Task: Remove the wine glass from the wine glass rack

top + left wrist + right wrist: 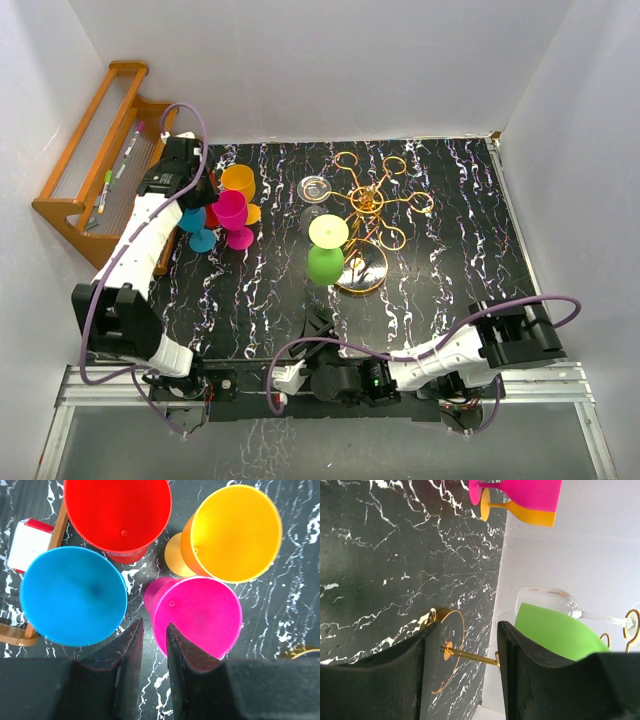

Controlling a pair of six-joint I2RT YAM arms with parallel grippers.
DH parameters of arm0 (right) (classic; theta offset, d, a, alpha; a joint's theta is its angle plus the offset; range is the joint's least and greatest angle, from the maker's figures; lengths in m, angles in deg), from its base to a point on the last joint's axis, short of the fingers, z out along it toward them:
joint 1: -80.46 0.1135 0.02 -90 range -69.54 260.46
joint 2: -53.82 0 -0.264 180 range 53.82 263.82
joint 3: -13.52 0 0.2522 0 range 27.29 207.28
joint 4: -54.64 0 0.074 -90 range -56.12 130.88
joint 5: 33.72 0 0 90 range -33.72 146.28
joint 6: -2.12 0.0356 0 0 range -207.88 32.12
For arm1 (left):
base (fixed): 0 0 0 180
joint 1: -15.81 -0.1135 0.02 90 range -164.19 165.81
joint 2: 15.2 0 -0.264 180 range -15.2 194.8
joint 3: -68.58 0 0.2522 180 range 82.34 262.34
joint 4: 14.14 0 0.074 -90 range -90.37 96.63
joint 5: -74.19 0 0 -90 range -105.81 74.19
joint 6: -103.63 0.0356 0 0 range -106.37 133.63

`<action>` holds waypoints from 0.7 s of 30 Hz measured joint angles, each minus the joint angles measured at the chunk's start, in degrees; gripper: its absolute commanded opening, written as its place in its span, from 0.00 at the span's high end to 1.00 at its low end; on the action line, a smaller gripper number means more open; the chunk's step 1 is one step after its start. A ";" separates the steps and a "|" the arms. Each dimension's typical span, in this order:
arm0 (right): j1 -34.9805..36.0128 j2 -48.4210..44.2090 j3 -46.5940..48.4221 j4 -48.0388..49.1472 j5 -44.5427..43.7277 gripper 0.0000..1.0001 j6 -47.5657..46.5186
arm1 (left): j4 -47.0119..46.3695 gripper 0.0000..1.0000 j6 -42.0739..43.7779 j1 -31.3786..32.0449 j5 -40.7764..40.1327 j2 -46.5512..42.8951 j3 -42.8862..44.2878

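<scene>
The gold wine glass rack (372, 203) stands mid-table on its round base (451, 630). A green wine glass (325, 262) hangs upside down from a near arm, and a clear wine glass (315, 188) hangs on the far left arm. In the right wrist view the green glass (555, 635) and clear glass (545, 597) lie beyond my open right gripper (465, 635); only the rack's post shows between the fingers. At the left stand pink (197, 615), blue (72, 595), red (117, 515) and orange (235, 532) glasses. My left gripper (154, 630) hovers open over them, beside the pink rim, with part of that rim and table in its gap.
An orange wooden slatted shelf (100, 160) with pens leans at the far left, close behind the left arm. A white block (30, 542) lies by the blue glass. White walls enclose the black marbled table (450, 250). My right gripper (322, 322) sits low in front of the rack.
</scene>
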 measured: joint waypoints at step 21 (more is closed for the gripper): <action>-1.11 -1.46 53.11 -35.50 0.68 0.74 26.71 | -0.44 0.52 -4.31 0.00 -2.62 -41.77 -21.22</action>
